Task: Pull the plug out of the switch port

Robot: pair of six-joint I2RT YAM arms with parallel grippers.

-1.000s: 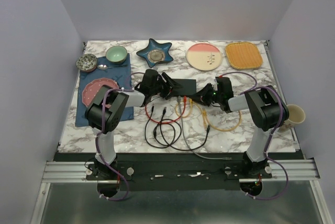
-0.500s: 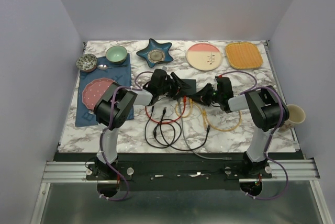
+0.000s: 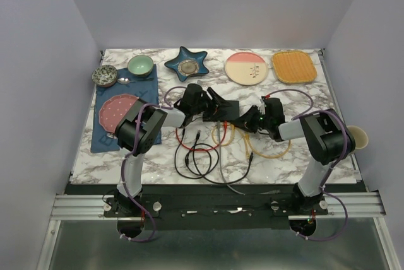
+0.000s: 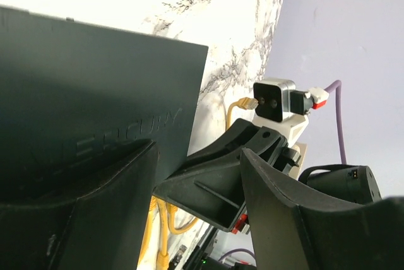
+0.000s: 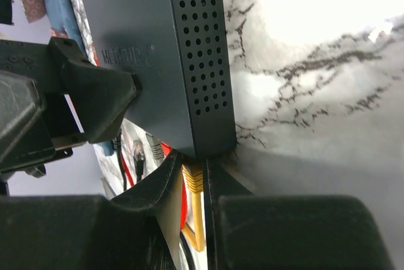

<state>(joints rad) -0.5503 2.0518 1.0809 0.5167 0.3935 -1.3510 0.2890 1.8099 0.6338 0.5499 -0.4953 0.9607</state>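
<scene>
The black switch (image 3: 228,107) (image 4: 95,87) (image 5: 158,43) lies flat mid-table, sockets toward the near side. A yellow plug (image 5: 194,180) sits in the socket at its right corner, and my right gripper (image 3: 245,122) (image 5: 197,166) is shut on that plug's boot. My left gripper (image 3: 213,103) (image 4: 199,156) is open: one finger (image 5: 95,103) rests on the switch's top face, while the other hangs in the air to the side. In the left wrist view a finger of the right gripper (image 4: 214,188) shows between the jaws. The socket itself is hidden.
Loose red, black, yellow and grey cables (image 3: 202,150) coil in front of the switch. At the back stand a star dish (image 3: 187,63), pink plate (image 3: 245,67) and orange mat (image 3: 293,67). A blue cloth (image 3: 101,125) with dishes lies left, a cup (image 3: 357,137) at the right edge.
My left gripper has moved right onto the switch's top. The right arm has shifted slightly toward the near right, still on the plug.
</scene>
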